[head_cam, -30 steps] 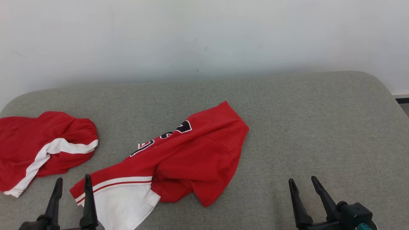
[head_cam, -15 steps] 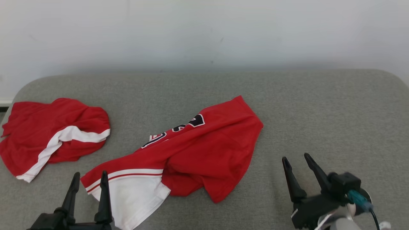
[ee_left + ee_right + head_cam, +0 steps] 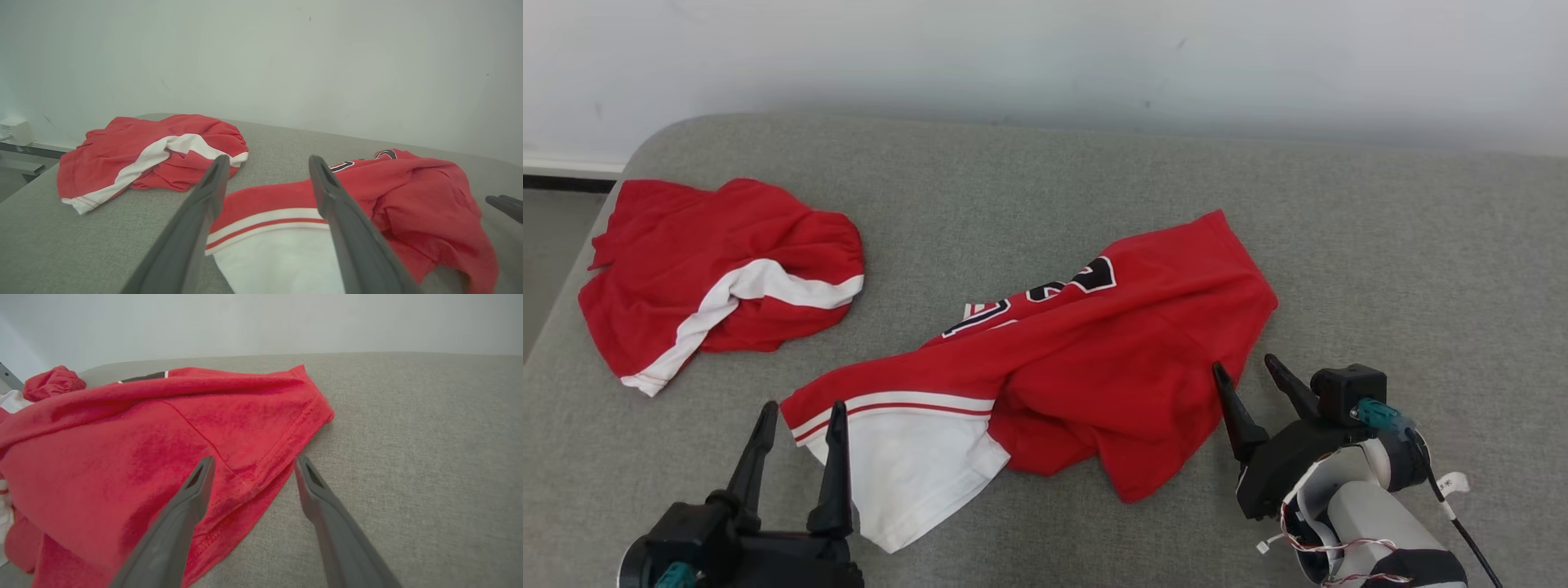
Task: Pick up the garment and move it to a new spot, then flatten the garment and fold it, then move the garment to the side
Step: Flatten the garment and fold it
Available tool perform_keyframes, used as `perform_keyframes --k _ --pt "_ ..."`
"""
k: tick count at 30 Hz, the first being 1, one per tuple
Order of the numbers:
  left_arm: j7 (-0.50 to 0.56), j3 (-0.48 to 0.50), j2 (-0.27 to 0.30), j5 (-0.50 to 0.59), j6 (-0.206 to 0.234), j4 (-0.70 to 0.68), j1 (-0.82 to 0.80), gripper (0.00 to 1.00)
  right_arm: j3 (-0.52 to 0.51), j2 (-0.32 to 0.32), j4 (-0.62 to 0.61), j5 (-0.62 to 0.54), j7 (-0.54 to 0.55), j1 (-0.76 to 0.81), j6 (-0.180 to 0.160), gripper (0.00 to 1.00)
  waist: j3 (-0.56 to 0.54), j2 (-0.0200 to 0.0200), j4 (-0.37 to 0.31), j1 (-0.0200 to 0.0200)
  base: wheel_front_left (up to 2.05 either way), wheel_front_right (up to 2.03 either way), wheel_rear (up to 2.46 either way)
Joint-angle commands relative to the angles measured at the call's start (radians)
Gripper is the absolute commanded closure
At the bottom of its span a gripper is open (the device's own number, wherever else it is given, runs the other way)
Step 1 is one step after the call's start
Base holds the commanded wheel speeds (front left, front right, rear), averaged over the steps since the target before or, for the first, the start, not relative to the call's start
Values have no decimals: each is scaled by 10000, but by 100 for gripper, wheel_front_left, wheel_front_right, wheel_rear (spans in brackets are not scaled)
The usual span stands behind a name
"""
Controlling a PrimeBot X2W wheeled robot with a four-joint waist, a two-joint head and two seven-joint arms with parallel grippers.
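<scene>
Jersey slanting between my two open grippers, one end by each.

The red jersey [image 3: 1094, 359] lies mid-frame on the grey cushion [image 3: 1421, 245], its long axis running from the white panel [image 3: 915, 465] at lower left up to the red corner at upper right. My left gripper [image 3: 802, 406] stands at the white end, my right gripper [image 3: 1243, 363] at the red side hem (in its wrist view the hem runs between my spread fingers [image 3: 190, 506]); both gape, holding nothing. I judge the right slightly nearer a bite. A second red garment [image 3: 727, 269] sits apart, upper left.
</scene>
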Motion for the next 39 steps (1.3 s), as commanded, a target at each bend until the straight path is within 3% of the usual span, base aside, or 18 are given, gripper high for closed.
perform_keyframes --k 1,7,8,9,10,18,22,33,39 --pt "-11 -99 -4 -112 45 43 -183 0 60 58 442 127 -47 -240 -22 0 351 -1 356 -2 0 0 0" --pt "-11 -328 -7 -257 39 194 -489 0 315 253 1599 538 -334 -756 -22 0 636 -1 559 -2 0 0 0" --pt "-11 -346 -4 -273 45 207 -519 0 400 283 1720 609 -376 -805 -22 54 664 -1 576 -2 0 0 0" --pt "-11 -374 -4 -266 46 233 -543 0 472 304 1822 683 -442 -870 -22 90 686 -1 587 -2 0 0 0" --pt "-11 -397 -6 -237 45 256 -577 0 543 316 1913 740 -484 -920 -22 100 702 -1 593 -2 0 0 0" --pt "-11 -478 -6 -261 100 426 -448 0 897 2 1800 1058 -735 -963 -23 100 423 -1 409 -2 0 0 0" --pt "-11 -371 -2 -238 113 501 -176 0 751 -414 850 928 -745 -654 -23 100 78 -1 99 -2 0 0 0" --pt "-11 -67 -1 -280 66 588 330 0 -244 -1444 -1964 471 -750 1723 -23 100 -614 -1 -784 -2 0 0 0" --pt "-11 25 -4 -288 68 623 600 0 -781 -1615 -2692 462 -751 3317 -23 100 -841 -1 -1086 -2 0 0 0"
